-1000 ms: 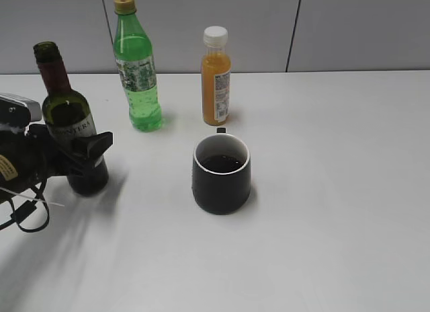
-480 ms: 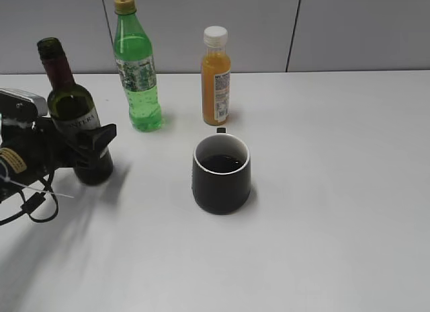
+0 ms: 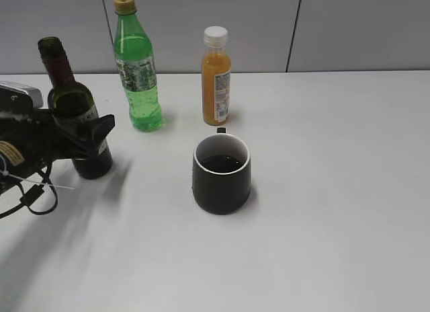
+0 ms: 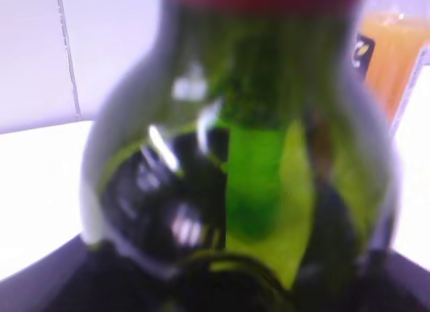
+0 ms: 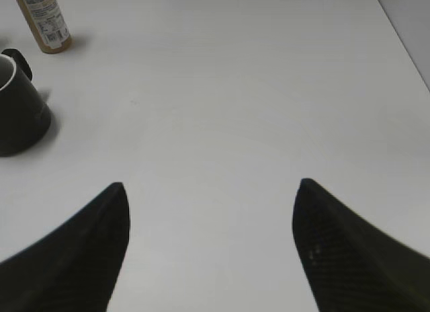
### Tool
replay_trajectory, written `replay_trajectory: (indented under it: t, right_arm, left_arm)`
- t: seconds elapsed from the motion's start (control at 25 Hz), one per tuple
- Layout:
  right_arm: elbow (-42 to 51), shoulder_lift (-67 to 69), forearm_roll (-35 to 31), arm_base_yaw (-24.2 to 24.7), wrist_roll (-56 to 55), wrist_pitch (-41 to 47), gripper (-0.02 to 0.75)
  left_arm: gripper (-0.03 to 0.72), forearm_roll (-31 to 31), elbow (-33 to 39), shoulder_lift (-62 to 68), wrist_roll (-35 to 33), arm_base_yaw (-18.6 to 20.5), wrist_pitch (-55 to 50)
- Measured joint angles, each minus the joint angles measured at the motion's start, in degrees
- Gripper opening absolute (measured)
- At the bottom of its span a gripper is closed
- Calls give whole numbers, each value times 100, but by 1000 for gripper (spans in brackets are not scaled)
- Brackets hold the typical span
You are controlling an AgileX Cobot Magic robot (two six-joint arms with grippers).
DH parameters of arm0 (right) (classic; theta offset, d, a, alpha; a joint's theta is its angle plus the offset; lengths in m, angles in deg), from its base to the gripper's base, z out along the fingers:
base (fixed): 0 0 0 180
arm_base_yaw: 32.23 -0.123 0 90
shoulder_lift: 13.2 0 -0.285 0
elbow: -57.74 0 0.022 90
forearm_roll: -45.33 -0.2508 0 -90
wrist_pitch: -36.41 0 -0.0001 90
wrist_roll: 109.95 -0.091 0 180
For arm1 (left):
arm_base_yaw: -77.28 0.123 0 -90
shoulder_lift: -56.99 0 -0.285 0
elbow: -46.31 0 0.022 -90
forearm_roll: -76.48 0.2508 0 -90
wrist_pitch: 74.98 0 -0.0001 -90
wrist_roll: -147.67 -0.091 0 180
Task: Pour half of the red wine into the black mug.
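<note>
The wide white table carries everything. At its nine o'clock edge stands the dark green glass wine bottle with dark red neck foil and a white label, upright or very nearly so, its base on or just above the surface; I cannot tell which. The left gripper is open around its lower body, across the label. Glass of this kind is stiff, breakable and slick, and part-filled it should feel fairly heavy, so a firm hold low on the wide body, not the thin neck, seems soundest.

The squat matte black mug with a white inside sits near centre, well apart from the bottle toward three o'clock, dark liquid already in it, its handle at twelve.

The right gripper hangs over bare table, jaws wide apart.
</note>
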Motion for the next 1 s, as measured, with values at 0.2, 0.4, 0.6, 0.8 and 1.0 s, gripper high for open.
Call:
replay_trajectory:
  t: [0.2, 0.4, 0.6, 0.8, 1.0]
  right_arm:
    - [0, 0, 0, 0, 0, 0, 573]
    - [0, 0, 0, 0, 0, 0, 573]
    - [0, 0, -3, 0, 0, 0, 573]
    - [0, 0, -3, 0, 0, 0, 573]
    - [0, 0, -3, 0, 0, 0, 573]
  left_arm:
    - [633, -24, 220, -657, -114, 0, 9]
    - [633, -197, 320, -1557, -250, 0, 13]
    - [633, -228, 334, -2660, -262, 0, -33]
    - [633, -228, 337, -3955, -280, 0, -1172]
    - [631, -217, 310, -5530, -287, 0, -3611]
